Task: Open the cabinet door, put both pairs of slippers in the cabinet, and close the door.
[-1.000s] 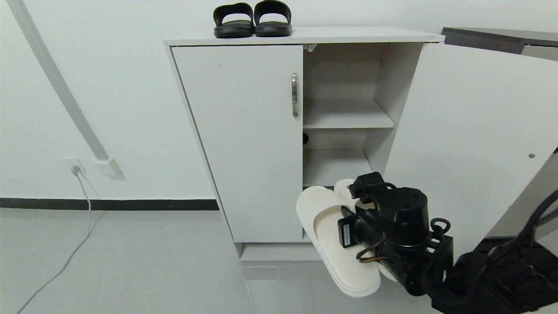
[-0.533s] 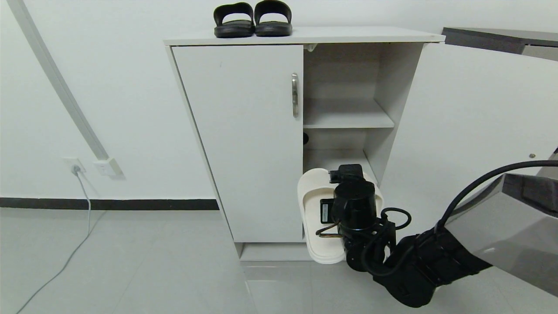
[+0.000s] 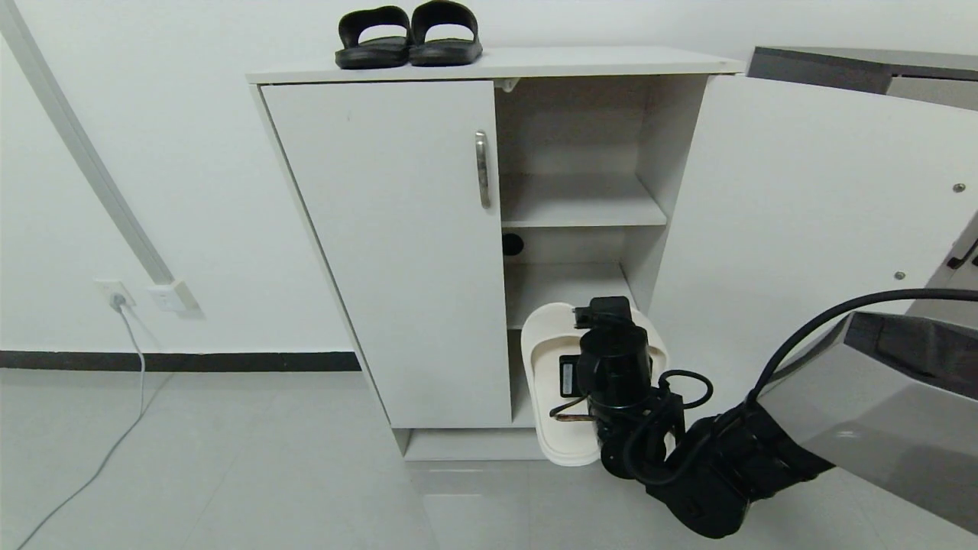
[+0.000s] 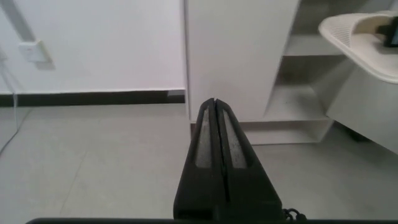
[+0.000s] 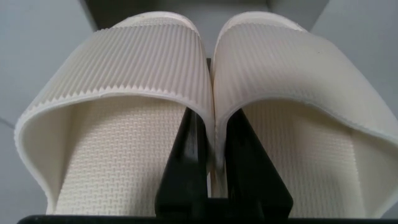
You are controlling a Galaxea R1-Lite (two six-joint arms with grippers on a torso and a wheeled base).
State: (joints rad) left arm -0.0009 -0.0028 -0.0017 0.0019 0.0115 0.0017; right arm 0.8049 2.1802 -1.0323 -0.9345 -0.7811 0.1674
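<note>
Shows left gripper (image 4: 214,106), fingers pressed together, above grey floor (image 4: 93,168); faces white cabinet (image 4: 239,56) beyond, with cream slipper (image 4: 357,38) at its open right side.

In the last sec the right arm swung in from the right w/ the white slippers (image 3: 544,382) pinched in the right gripper (image 5: 210,163). The pair was slanted, out in front of the open door (image 3: 795,229); now it's straightened, toes at the bottom opening of the cabinet (image 3: 382,252). Head cam shifted too, so the cabinet only looks further left. Any last creep inward is prob. tiny, hard to tell.
</note>
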